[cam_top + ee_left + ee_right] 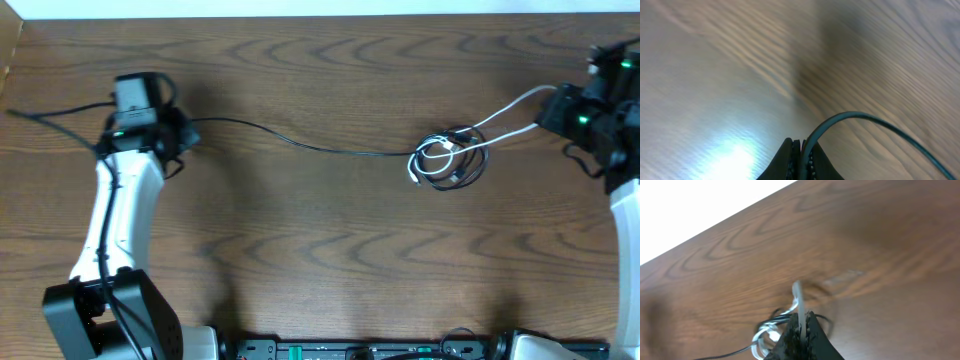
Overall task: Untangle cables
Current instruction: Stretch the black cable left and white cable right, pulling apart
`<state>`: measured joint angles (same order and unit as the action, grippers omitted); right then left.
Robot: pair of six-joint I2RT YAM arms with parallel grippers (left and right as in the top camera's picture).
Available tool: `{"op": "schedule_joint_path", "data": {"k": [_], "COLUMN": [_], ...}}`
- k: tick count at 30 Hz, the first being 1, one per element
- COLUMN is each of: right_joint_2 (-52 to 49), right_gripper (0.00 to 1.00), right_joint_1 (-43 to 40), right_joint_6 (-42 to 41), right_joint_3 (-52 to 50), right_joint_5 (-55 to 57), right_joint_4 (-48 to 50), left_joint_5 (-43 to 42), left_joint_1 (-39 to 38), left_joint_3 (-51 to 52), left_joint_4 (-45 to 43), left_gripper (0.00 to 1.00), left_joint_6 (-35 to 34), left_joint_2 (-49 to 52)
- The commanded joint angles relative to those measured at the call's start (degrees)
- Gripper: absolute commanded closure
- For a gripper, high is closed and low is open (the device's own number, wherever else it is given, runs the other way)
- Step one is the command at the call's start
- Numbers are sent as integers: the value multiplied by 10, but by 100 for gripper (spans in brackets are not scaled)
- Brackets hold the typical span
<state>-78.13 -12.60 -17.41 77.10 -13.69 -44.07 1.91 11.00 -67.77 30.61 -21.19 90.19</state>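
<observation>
Each gripper pinches one cable, the tangle lying nearer the right.
Left gripper (801, 150) is clamped on the black cable (300, 143), right gripper (802, 327) on the white cable (505, 108); their knot (450, 155) rests on the table (330, 240) between.

A long, thin black cable (300, 143) is stretched from the far left to a loose tangle right of centre. There it is looped together with a shorter white cable (505, 108), which is drawn toward the right edge.
</observation>
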Motion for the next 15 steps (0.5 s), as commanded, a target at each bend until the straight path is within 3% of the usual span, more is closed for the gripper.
{"op": "schedule_joint_path", "data": {"k": [1,9,15], "right_joint_2": [13,13,13], "right_gripper": [99,99,99], "right_joint_1": [-38,-116,-167], "right_joint_6": [2,19,23], "right_joint_3": [10,10,10], "right_joint_5": [-5,-6,-6], "right_joint_4": [-11,-34,-37], "left_joint_5": [16,10,-13], "left_joint_1": [54,174,220], "left_joint_3": [2,2,2], "left_joint_4": [-1,-3,-9], "left_gripper": [92,92,92], "left_joint_6": [-25,-18,-19], "left_joint_2": [0,0,0]}}
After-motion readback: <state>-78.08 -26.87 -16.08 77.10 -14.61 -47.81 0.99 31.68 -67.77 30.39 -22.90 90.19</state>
